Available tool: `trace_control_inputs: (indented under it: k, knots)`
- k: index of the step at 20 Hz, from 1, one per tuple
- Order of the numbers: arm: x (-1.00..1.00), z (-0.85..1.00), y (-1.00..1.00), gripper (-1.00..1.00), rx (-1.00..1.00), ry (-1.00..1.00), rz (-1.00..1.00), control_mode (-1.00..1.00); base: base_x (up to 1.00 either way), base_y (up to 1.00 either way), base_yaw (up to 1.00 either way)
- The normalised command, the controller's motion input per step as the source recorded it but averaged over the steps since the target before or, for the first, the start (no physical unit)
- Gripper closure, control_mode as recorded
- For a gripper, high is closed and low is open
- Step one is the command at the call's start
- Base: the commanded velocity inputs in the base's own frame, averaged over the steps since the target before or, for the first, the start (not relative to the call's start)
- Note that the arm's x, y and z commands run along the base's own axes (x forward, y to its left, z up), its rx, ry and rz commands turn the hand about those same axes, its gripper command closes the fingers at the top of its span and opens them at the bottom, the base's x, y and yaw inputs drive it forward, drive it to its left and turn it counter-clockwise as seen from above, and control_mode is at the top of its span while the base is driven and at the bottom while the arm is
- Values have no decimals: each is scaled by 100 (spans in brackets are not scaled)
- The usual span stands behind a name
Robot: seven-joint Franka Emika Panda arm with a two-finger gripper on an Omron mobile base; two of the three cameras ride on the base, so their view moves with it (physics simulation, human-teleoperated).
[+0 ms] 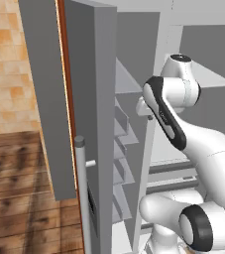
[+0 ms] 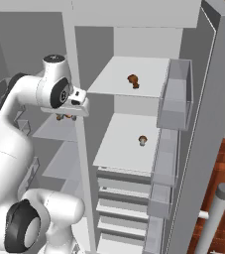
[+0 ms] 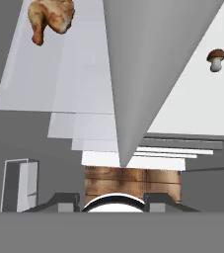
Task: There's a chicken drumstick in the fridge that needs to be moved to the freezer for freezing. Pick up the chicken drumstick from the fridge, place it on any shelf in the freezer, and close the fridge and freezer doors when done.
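The small brown chicken drumstick with a pale bone end [image 3: 51, 19] lies on the top white shelf of the fridge, the compartment right of the grey dividing wall [image 3: 143, 69] in the hand view, so the transfer is still to be done. The two-finger gripper [image 3: 111, 198] points down past the shelf edges towards the wooden floor; its jaws are spread wide with nothing between them, and the drumstick is well apart from them. A small brown-capped mushroom [image 3: 215, 59] sits on a broad white shelf of the fridge [image 2: 129, 144]. What is left, I judge, is picking up the drumstick, placing it in the freezer and then closing up: the tall grey freezer door [image 1: 91, 124] and the grey fridge door with clear bins [image 2: 208, 124] both stand open
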Motion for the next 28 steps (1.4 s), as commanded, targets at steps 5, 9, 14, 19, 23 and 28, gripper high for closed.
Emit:
trace_control_inputs:
  k: [5, 9, 14, 19, 23, 28]
  knots:
    - [-31, 0, 0, -100, 0, 0, 0, -100, 0, 0, 0]
    - [-56, 10, -21, -100, 0, -7, -1, -100, 0, 0, 0]
    - [-46, 31, -35, -100, -3, -16, 0, -100, 0, 0, 0]
    - [-6, 37, -32, -100, -2, -16, 0, -100, 0, 0, 0]
    - [4, 35, -35, -100, 0, -15, 0, -100, 0, 0, 0]
    - [13, 31, -39, -100, 0, -3, 0, -100, 0, 0, 0]
